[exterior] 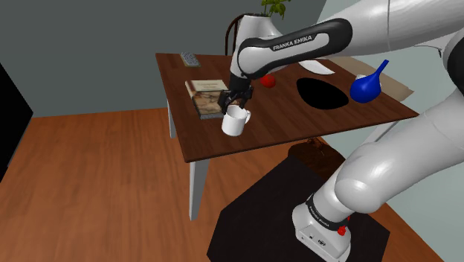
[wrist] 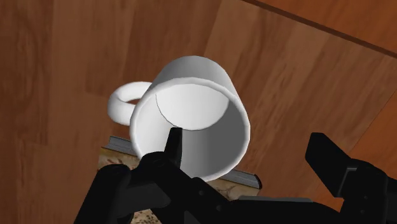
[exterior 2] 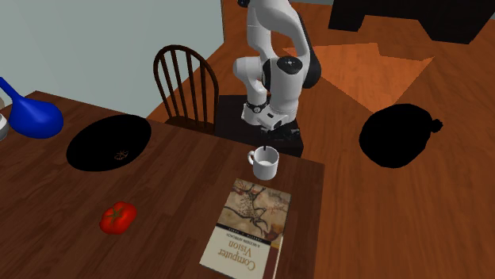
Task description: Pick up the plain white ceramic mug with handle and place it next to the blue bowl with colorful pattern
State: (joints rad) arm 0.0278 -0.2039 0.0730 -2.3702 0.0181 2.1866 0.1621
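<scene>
Looking along the wrist camera, you find the gripper (wrist: 245, 145) with its fingers wide apart, astride one wall of the white mug (wrist: 191, 114). One finger dips inside the rim and the other stands clear outside, so nothing is clasped. The mug stands upright on the brown wooden table (exterior: 297, 126), near its edge and just beside a book (exterior: 206, 95). Well apart from the mug on the table lie a black oval shape (exterior: 325, 93), a blue vase (exterior: 368, 87) and a red tomato (exterior 2: 117, 217).
</scene>
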